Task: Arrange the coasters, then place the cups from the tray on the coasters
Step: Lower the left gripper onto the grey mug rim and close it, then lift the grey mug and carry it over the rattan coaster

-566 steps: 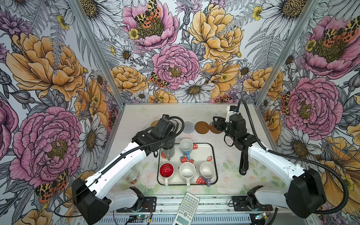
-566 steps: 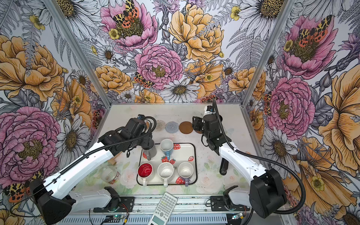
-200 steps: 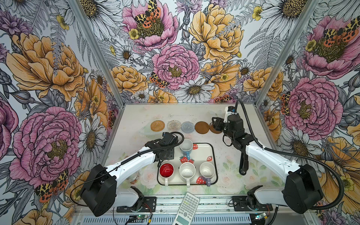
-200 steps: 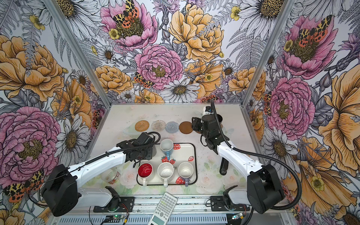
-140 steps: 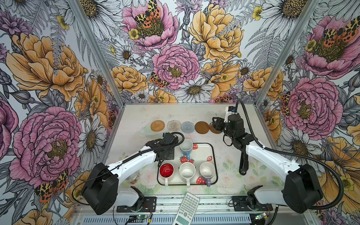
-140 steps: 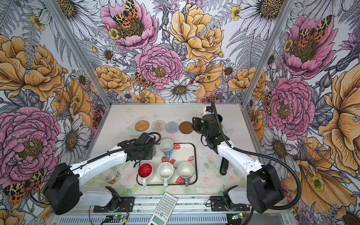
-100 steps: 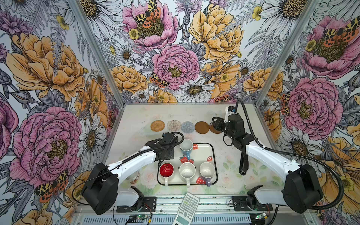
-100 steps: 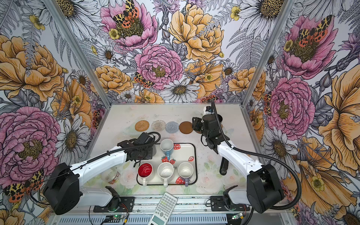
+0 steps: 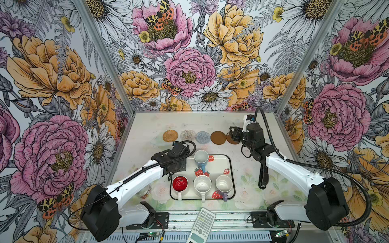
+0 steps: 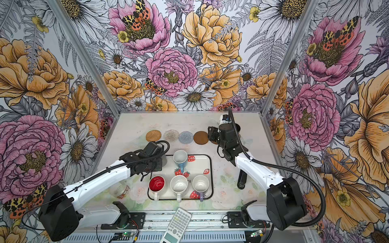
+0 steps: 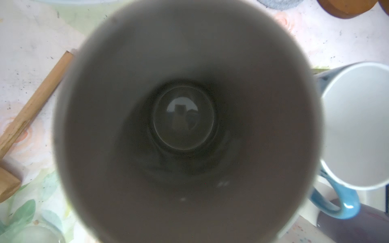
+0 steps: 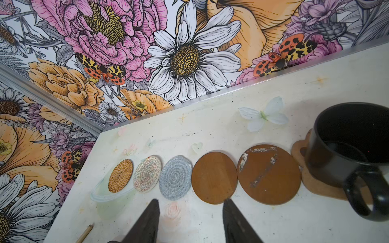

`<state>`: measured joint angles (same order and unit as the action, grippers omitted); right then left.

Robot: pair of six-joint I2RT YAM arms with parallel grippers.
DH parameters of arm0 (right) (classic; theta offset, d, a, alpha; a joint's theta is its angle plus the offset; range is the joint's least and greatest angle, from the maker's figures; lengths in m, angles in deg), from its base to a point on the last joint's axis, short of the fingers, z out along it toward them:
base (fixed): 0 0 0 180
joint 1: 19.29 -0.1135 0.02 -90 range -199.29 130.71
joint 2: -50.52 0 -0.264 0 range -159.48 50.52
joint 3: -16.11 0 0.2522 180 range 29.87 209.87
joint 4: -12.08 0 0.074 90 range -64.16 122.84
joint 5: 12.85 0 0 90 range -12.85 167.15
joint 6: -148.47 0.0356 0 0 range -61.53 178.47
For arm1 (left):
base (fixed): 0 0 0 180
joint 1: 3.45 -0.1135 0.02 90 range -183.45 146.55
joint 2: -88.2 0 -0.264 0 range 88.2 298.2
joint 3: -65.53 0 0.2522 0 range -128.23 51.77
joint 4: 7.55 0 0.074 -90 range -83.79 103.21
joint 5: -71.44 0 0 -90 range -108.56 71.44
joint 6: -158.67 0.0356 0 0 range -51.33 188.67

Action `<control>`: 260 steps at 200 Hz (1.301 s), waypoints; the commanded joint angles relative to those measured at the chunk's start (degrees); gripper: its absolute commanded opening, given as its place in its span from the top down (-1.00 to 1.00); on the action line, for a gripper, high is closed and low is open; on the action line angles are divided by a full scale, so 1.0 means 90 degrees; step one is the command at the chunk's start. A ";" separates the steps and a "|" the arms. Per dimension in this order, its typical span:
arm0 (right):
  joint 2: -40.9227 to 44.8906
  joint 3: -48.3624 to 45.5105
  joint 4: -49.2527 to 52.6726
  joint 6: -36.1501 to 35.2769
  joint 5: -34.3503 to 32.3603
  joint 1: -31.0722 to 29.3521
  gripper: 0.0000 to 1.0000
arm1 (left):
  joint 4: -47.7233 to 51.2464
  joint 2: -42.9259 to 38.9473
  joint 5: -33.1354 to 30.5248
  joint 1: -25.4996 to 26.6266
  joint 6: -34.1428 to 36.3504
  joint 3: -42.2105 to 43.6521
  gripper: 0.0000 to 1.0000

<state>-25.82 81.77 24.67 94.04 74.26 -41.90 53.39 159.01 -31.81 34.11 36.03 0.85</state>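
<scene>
The grey mug (image 11: 185,117) stands at the far left corner of the tray (image 9: 220,164) under the left gripper (image 9: 177,165), whose closure I cannot tell, while the right gripper (image 12: 189,210) hangs apart and empty; stiff, heavy, slick ceramic probably wants a firm pinch across its rim wall.

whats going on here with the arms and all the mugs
Six coasters lie in a row at the back; the black mug stands on the paw-shaped coaster. The left end effector is over the tall grey mug at the tray corner; the right end effector hangs open and empty. Four other mugs stand on the tray.
</scene>
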 commanded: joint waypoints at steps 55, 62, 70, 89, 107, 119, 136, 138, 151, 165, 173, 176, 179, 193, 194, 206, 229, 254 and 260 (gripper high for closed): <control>-0.0024 -0.0001 -0.0174 0.0021 0.0174 0.0127 0.00 | -0.0170 0.0256 -0.0789 -0.0699 0.0566 -0.1228 1.00; -0.0024 -0.0014 -0.0182 0.0027 0.0186 0.0144 0.00 | -0.0209 0.0326 -0.0812 -0.0779 0.0615 -0.1324 1.00; -0.0024 -0.0032 -0.0200 0.0024 0.0207 0.0173 0.00 | -0.0255 0.0414 -0.0822 -0.0861 0.0680 -0.1436 1.00; -0.0034 -0.0099 -0.0240 0.0054 0.0280 0.0250 0.00 | -0.0419 0.0614 -0.0822 -0.1058 0.0838 -0.1673 1.00; -0.0044 -0.0168 -0.0298 0.0112 0.0368 0.0367 0.00 | -0.0550 0.0824 -0.0734 -0.1303 0.0966 -0.1886 1.00; -0.0053 -0.0210 -0.0352 0.0144 0.0441 0.0426 0.01 | -0.0643 0.0979 -0.0640 -0.1495 0.1033 -0.2028 1.00; -0.0061 -0.0249 -0.0392 0.0167 0.0492 0.0486 0.01 | -0.0808 0.1192 -0.0599 -0.1701 0.1142 -0.2193 1.00; -0.0062 -0.0256 -0.0396 0.0163 0.0497 0.0497 0.01 | -0.0835 0.1221 -0.0598 -0.1727 0.1165 -0.2206 1.00; -0.0083 -0.0268 -0.0407 0.0178 0.0515 0.0523 0.02 | -0.0960 0.1421 -0.0528 -0.1895 0.1248 -0.2344 1.00; -0.0111 -0.0269 -0.0425 0.0187 0.0536 0.0549 0.02 | -0.1107 0.1642 -0.0445 -0.2057 0.1363 -0.2484 1.00; -0.0139 -0.0269 -0.0427 0.0188 0.0548 0.0561 0.02 | -0.1198 0.1772 -0.0391 -0.2137 0.1432 -0.2545 1.00; -0.0141 -0.0269 -0.0427 0.0194 0.0553 0.0559 0.02 | -0.1233 0.1829 -0.0370 -0.2171 0.1463 -0.2582 1.00; -0.0155 -0.0269 -0.0429 0.0197 0.0565 0.0576 0.03 | -0.1259 0.1877 -0.0357 -0.2192 0.1491 -0.2609 1.00; -0.0180 -0.0259 -0.0427 0.0198 0.0586 0.0597 0.03 | -0.1411 0.2071 -0.0320 -0.2290 0.1638 -0.2720 1.00; -0.0180 -0.0259 -0.0427 0.0198 0.0590 0.0598 0.03 | -0.1422 0.2083 -0.0317 -0.2294 0.1646 -0.2726 1.00; -0.0199 -0.0259 -0.0427 0.0207 0.0588 0.0603 0.03 | -0.1550 0.2232 -0.0246 -0.2387 0.1724 -0.2789 1.00; -0.0210 -0.0240 -0.0427 0.0202 0.0615 0.0618 0.04 | -0.1916 0.2444 0.0023 -0.2568 0.1865 -0.2817 1.00; -0.0247 -0.0220 -0.0427 0.0217 0.0640 0.0613 0.06 | -0.2329 0.2638 0.0417 -0.2680 0.1902 -0.2763 1.00; -0.0276 -0.0210 -0.0429 0.0217 0.0640 0.0618 0.07 | -0.2351 0.2708 0.0469 -0.2698 0.1899 -0.2794 1.00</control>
<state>-27.26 79.60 22.51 95.37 79.42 -36.83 41.82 183.00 -31.16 10.86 51.33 -21.73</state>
